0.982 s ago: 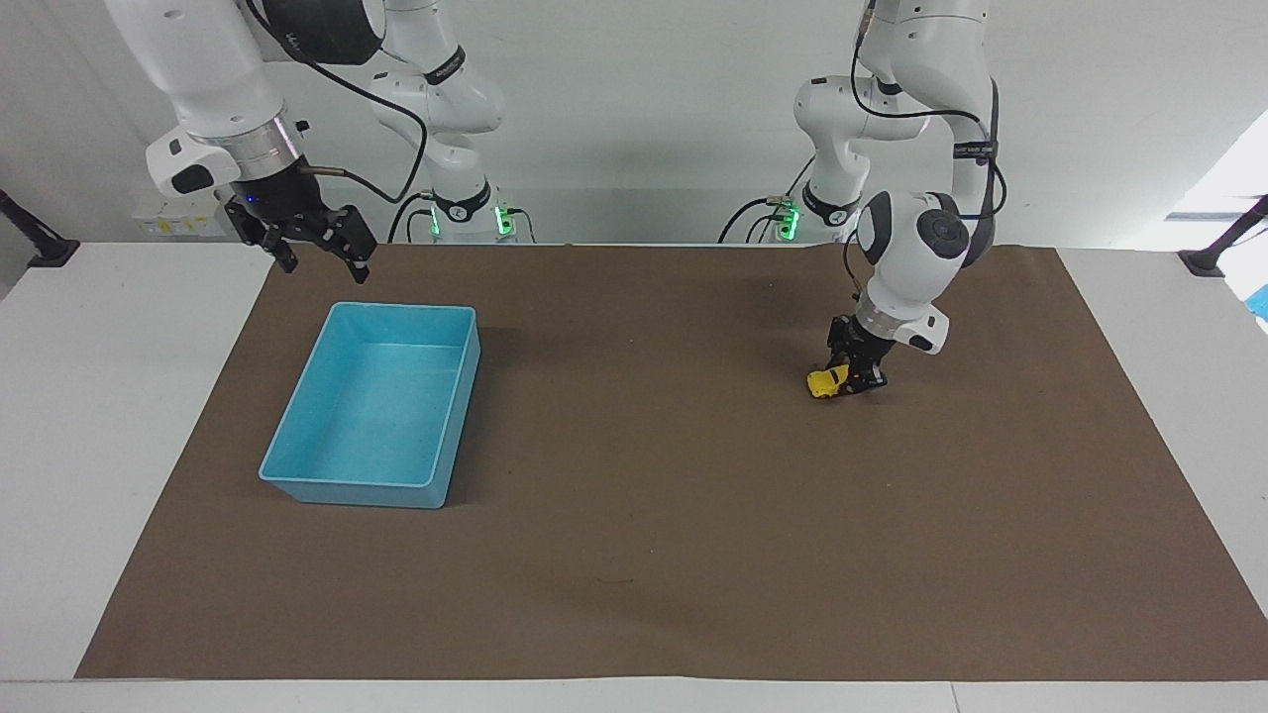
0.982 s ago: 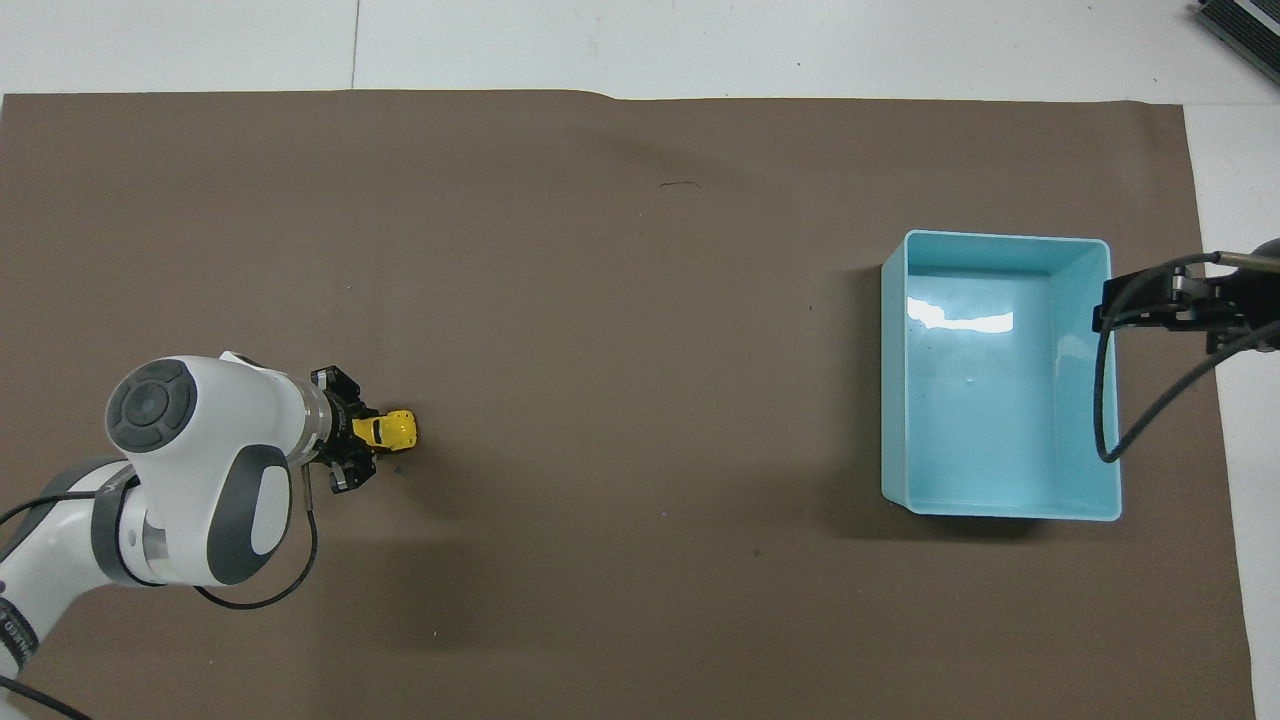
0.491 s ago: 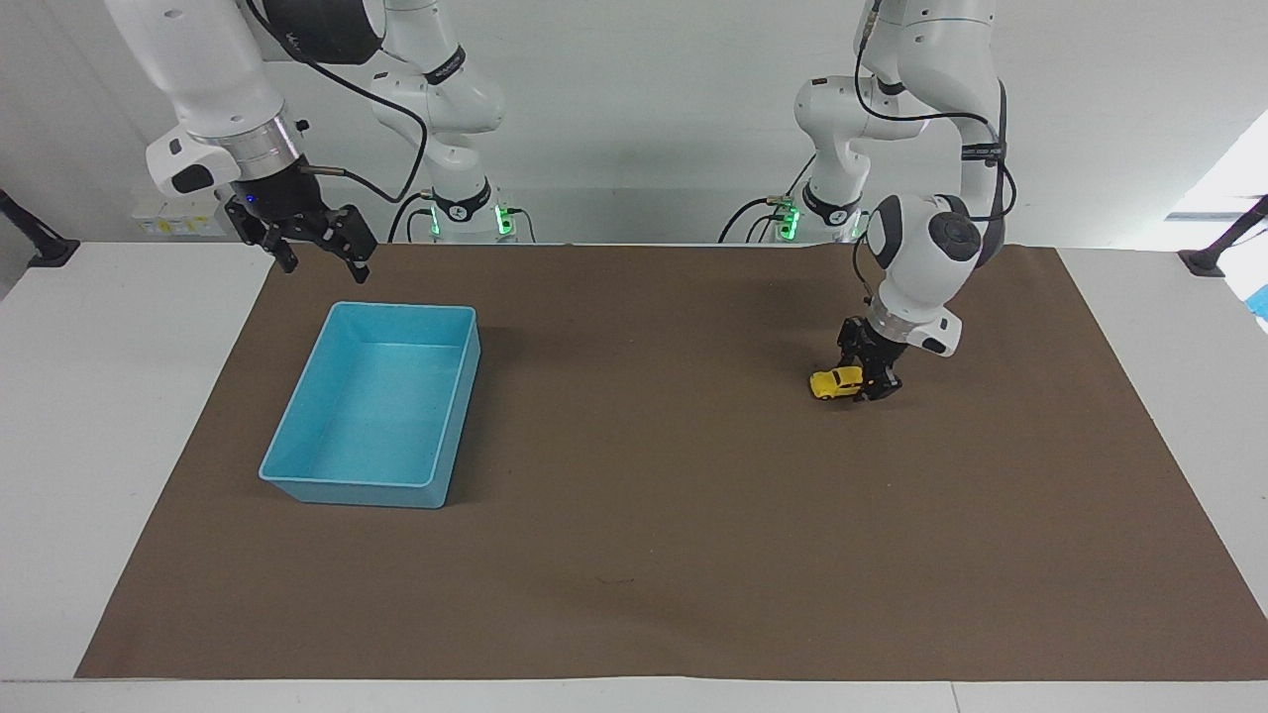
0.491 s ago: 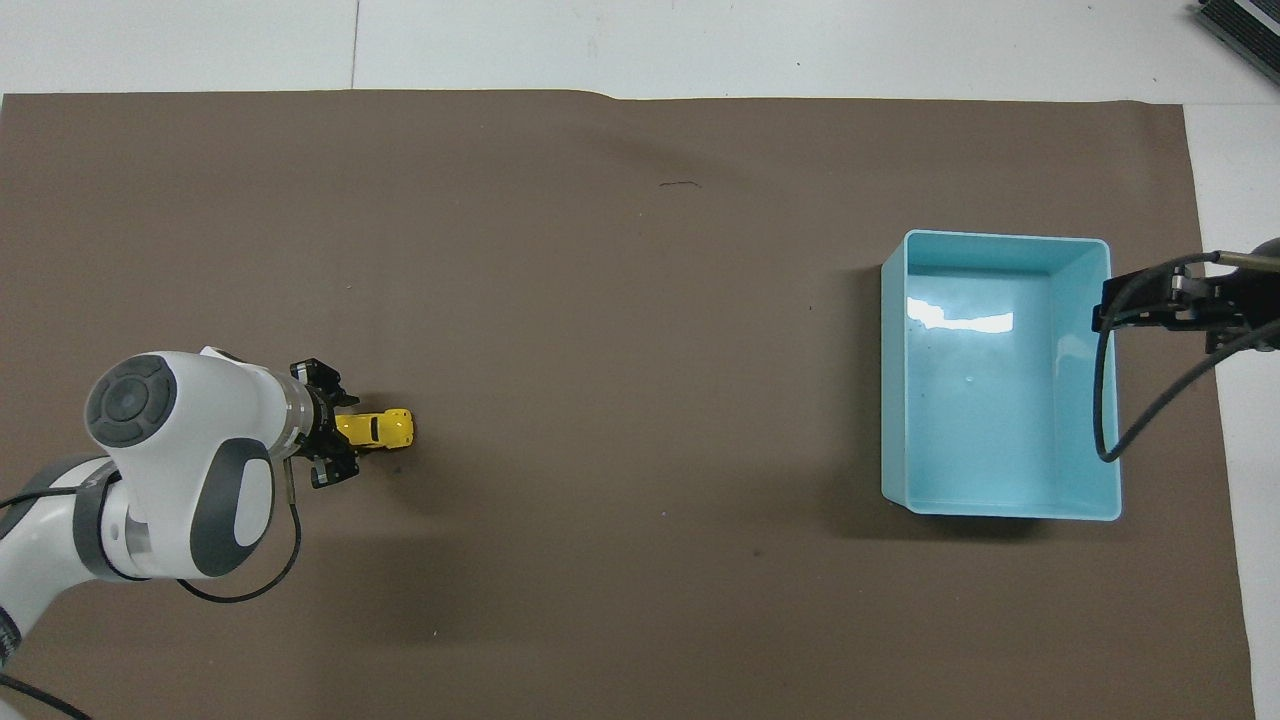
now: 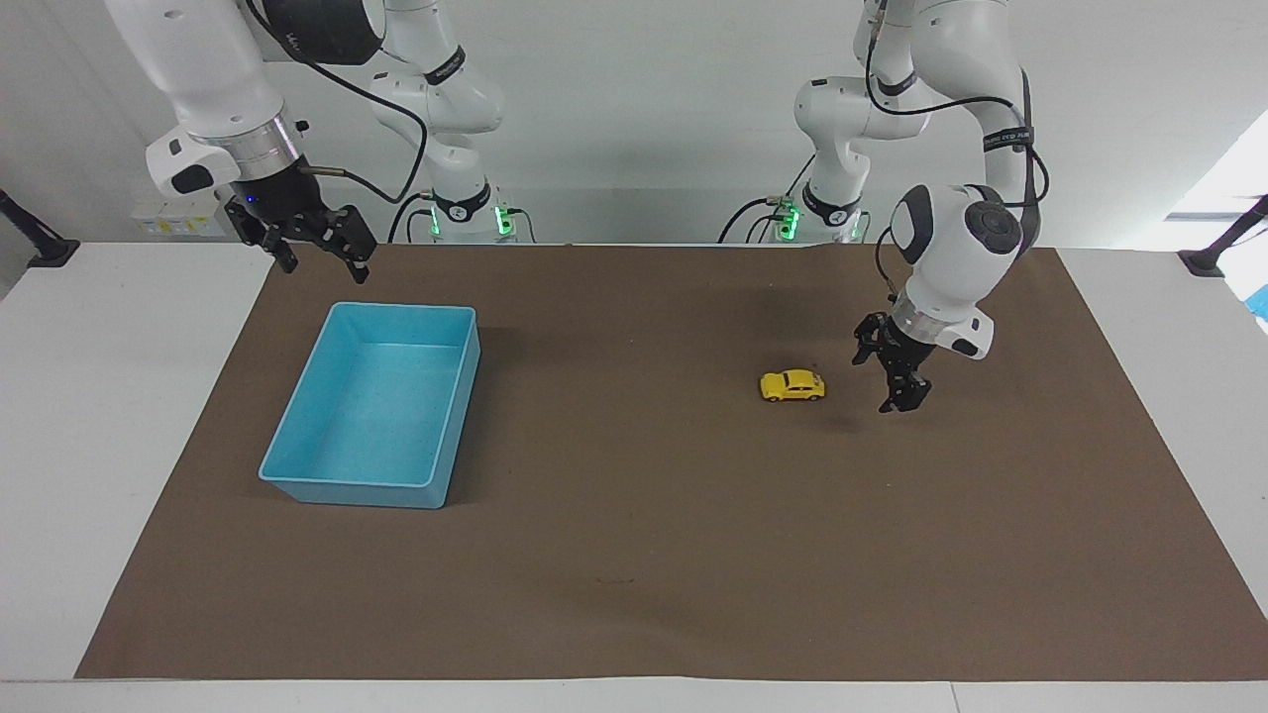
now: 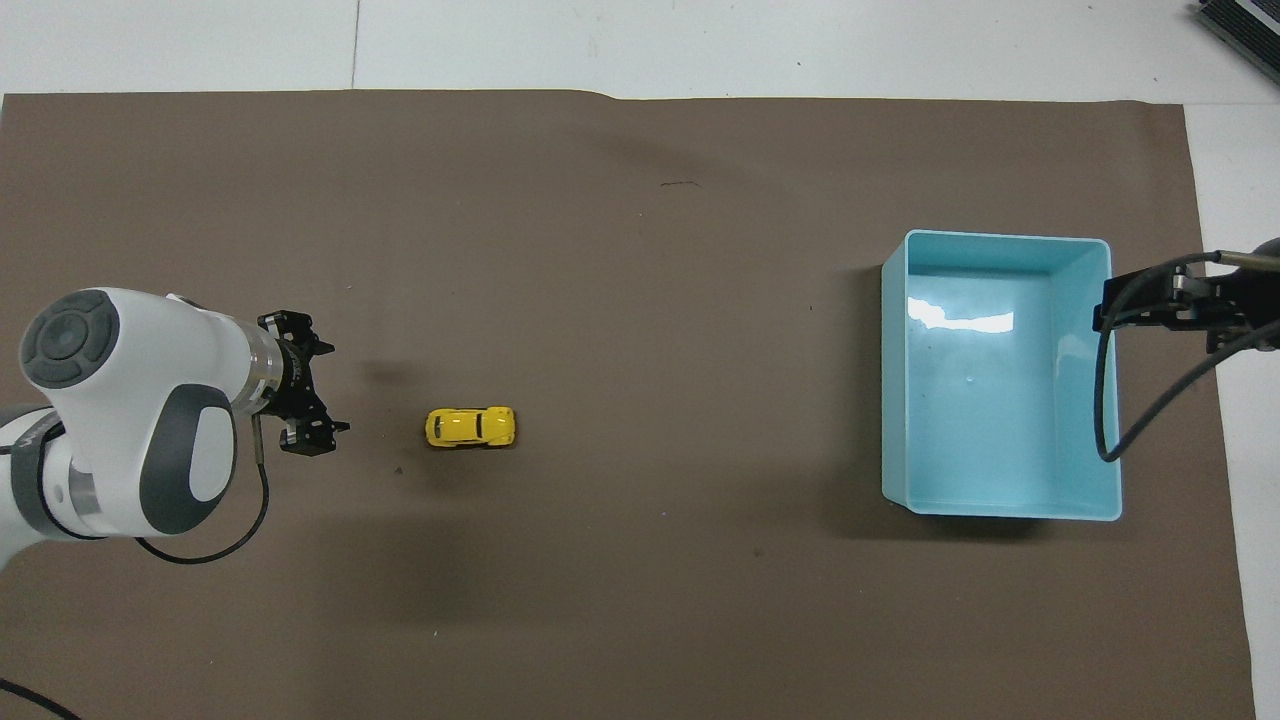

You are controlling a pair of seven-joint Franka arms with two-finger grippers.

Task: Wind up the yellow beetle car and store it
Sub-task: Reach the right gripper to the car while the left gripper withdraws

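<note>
The left gripper (image 5: 899, 374) hung low over the brown mat (image 5: 634, 574) toward the left arm's end of the table, its jaws spread and holding nothing. The yellow beetle car (image 5: 792, 385) stood on its wheels on the mat, free of the fingers and a short way from them toward the middle of the table, its length pointing along the table toward the blue bin (image 5: 297, 465). The bin sat well apart from the car at the right arm's end and looked empty. The right gripper (image 5: 315, 238) waited high in the air by the bin, jaws spread and empty.

Judging from this, the wind-up and release appeared done, since the car sat loose on the mat, and storing remained. The next move called for a gripper to come down over the car, pinch its rounded body across the sides, and carry it over to the bin.
</note>
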